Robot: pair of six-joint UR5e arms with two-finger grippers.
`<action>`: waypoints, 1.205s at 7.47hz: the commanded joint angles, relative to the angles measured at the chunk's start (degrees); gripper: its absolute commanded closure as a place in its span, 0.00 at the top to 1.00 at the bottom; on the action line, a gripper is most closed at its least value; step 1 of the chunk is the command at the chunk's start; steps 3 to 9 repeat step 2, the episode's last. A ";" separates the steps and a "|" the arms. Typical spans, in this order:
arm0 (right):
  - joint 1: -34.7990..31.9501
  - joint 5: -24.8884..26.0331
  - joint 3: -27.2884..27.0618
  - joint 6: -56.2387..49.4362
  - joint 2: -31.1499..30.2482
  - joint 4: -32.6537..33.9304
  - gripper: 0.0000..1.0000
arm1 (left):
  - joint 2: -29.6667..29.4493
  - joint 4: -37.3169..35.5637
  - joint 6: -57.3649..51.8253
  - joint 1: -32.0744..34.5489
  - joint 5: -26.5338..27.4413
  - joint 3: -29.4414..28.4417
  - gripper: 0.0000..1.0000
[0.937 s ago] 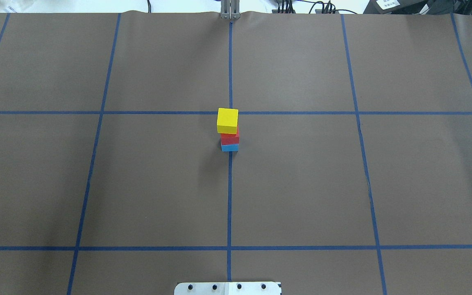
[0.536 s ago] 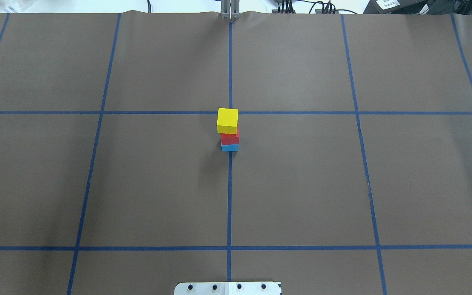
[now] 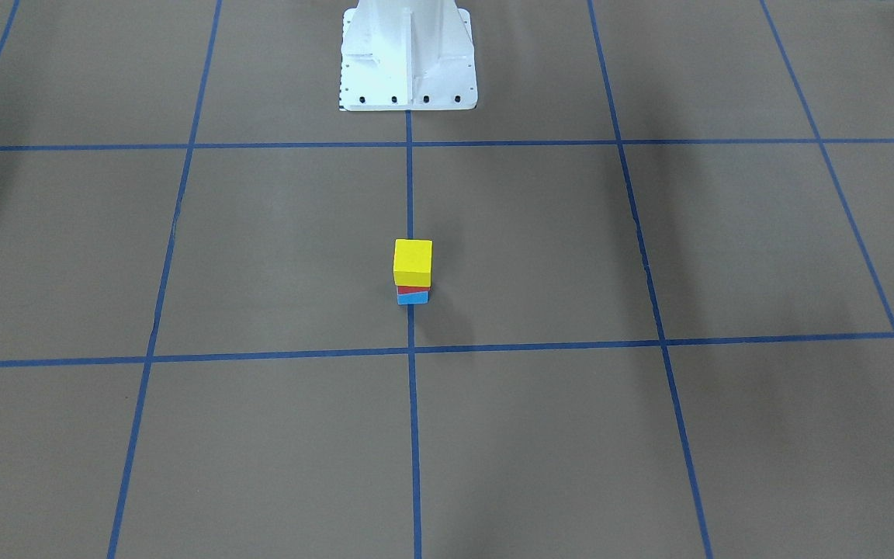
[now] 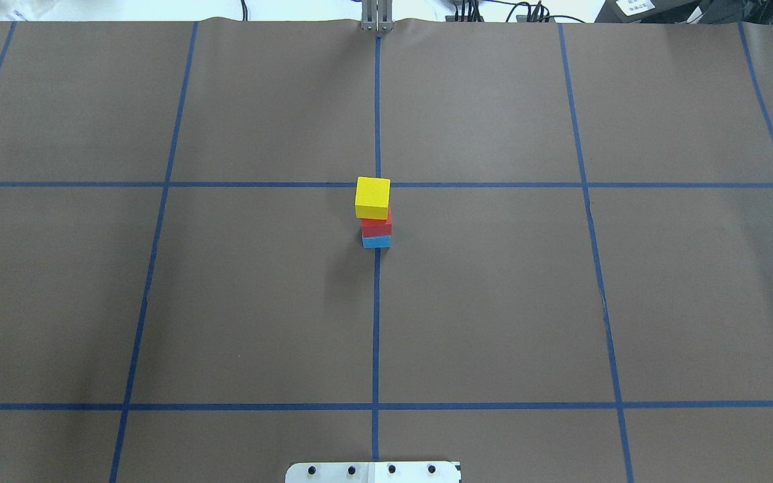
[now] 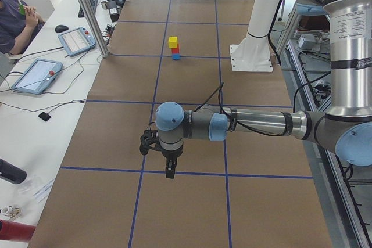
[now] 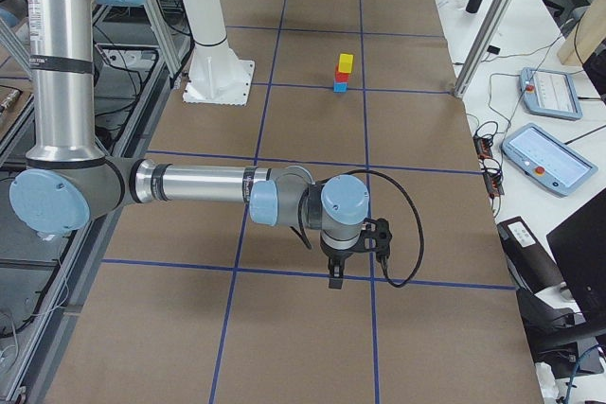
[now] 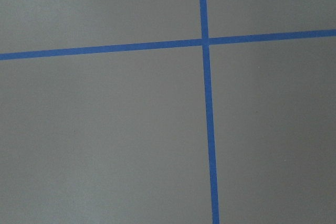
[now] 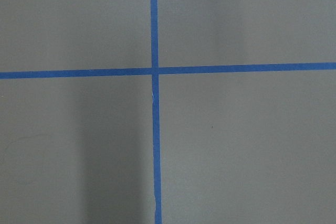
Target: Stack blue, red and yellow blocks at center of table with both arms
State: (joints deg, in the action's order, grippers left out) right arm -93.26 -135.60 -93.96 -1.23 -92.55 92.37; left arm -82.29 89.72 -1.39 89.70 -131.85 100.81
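Nearest, at the table's robot-side edge: white base plate. Straight out from the plate, on the centre tape line, all three cubes stacked and touched by nothing: blue block at the bottom, red block on it, yellow block on top. Far out to the plate's left, above a tape crossing: left gripper, pointing down. Far out to the plate's right, likewise: right gripper. Impossible to tell how far open either is.

This is looking like a robotics lab: the left arm and right arm are stretching over a tape-gridded table, pendants are lying on a white bench, and a person is sitting there.
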 commanded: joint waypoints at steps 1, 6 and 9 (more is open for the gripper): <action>0.00 -0.01 0.00 0.00 0.00 0.00 0.99 | -0.15 -0.07 0.07 0.04 0.01 -0.09 1.00; 0.00 -0.01 0.00 0.00 0.00 0.00 1.00 | -0.24 -0.07 -0.01 0.04 0.01 -0.09 1.00; 0.00 -0.01 0.00 0.00 0.00 0.00 1.00 | -0.24 -0.07 -0.01 0.04 0.01 -0.09 1.00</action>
